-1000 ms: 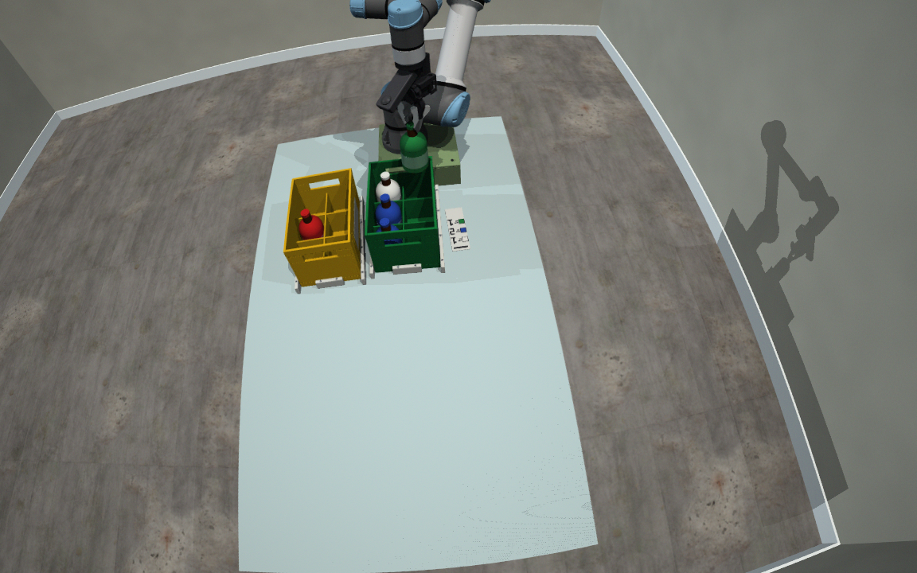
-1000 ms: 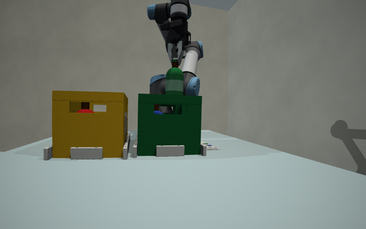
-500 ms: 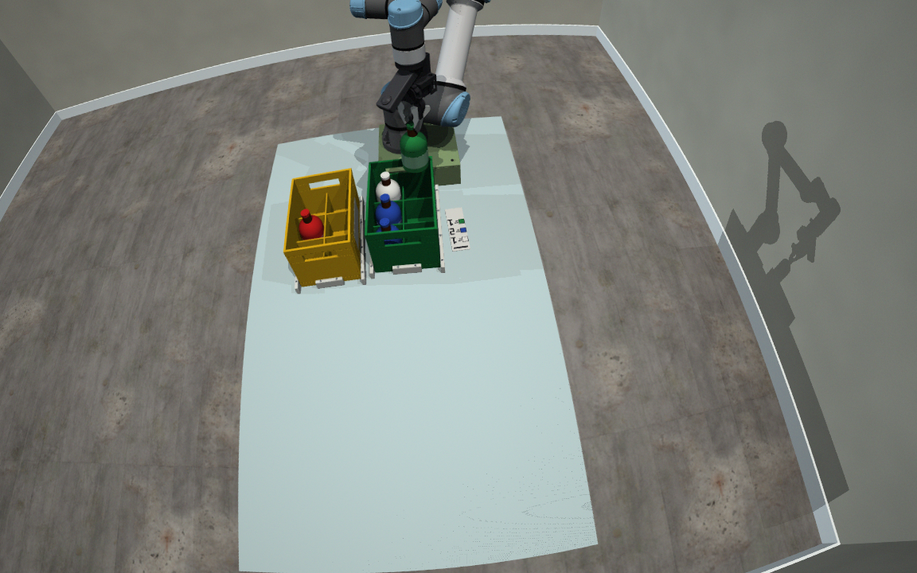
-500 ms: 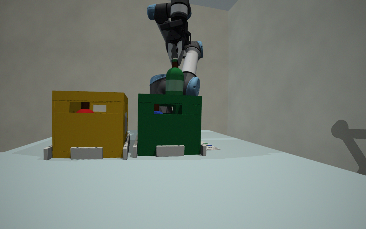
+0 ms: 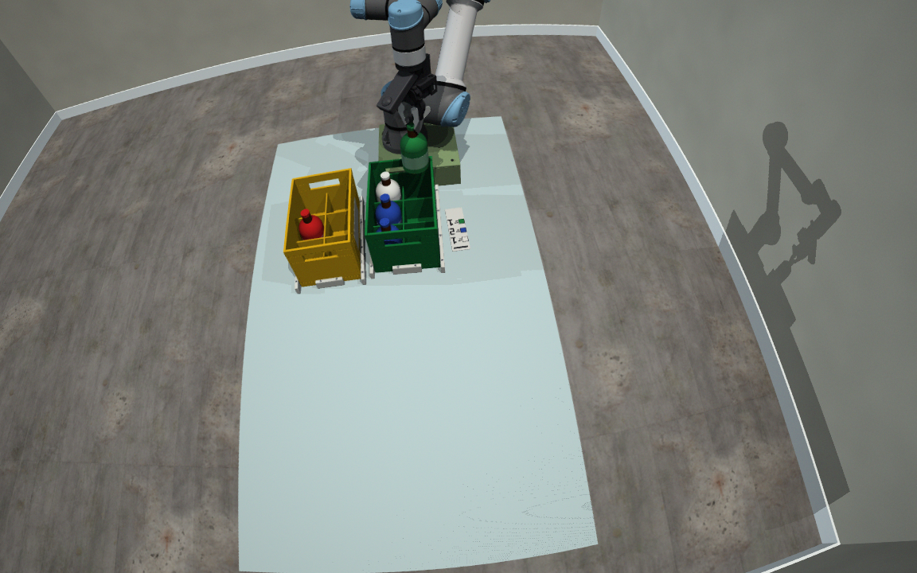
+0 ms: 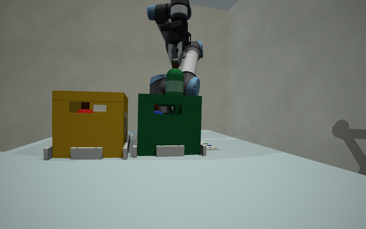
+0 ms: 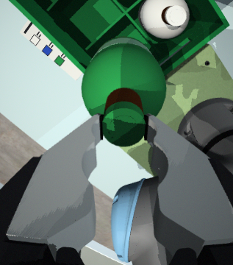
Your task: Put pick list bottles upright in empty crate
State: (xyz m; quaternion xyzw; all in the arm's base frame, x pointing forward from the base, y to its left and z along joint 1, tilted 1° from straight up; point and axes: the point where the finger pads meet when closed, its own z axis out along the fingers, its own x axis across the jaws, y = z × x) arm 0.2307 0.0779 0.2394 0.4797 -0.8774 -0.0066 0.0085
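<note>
Two crates [image 5: 324, 245], five bottles [image 5: 310, 226], one claw-held.

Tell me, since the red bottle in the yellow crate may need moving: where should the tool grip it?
Grip the red bottle by its narrow neck, coming straight down from above; it stands upright inside the yellow crate, whose walls and dividers block its sides.
</note>
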